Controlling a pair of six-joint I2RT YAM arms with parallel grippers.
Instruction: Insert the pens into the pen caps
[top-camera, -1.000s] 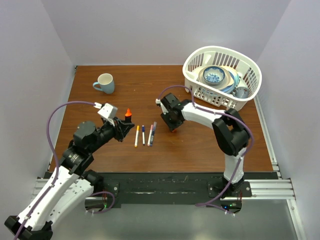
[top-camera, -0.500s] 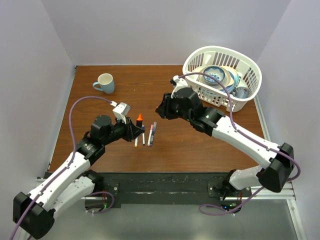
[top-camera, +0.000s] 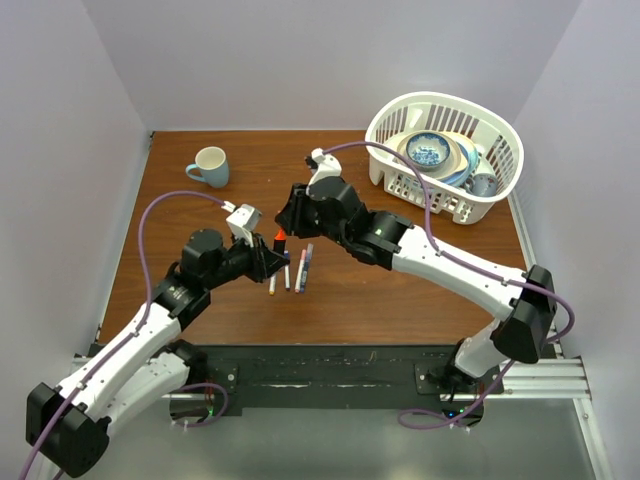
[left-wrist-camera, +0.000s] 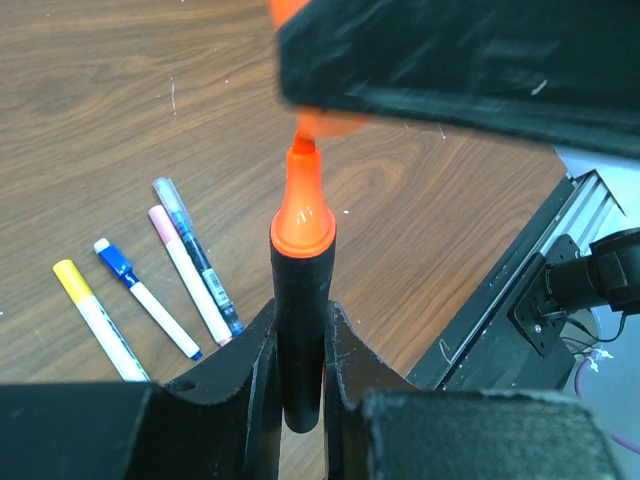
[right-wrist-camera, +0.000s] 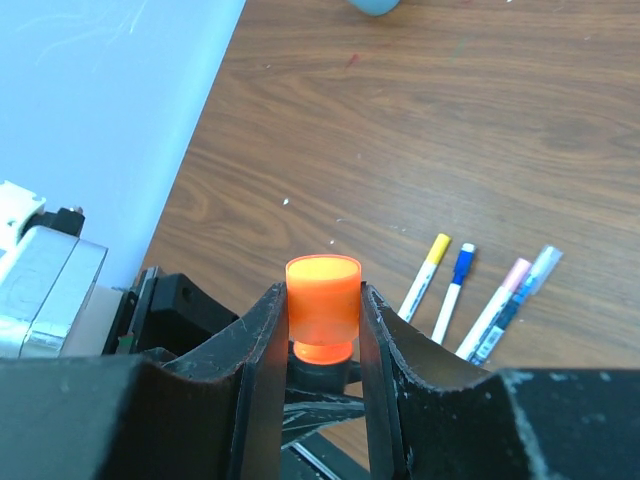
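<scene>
Orange cap (right-wrist-camera: 322, 300) sits clenched in my right gripper (top-camera: 290, 214), directly over the orange-tipped black pen (left-wrist-camera: 300, 280) my left gripper (left-wrist-camera: 300, 335) grips upright, above the tabletop's (top-camera: 350, 300) middle. Left wrist view shows the tip at the cap's mouth; right wrist view hides it beneath the cap.

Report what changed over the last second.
The right gripper swung left, bringing its orange cap over the orange-tipped pen in the left gripper, which had shifted right, then held. The loose pens, mug and basket stayed put.
</scene>
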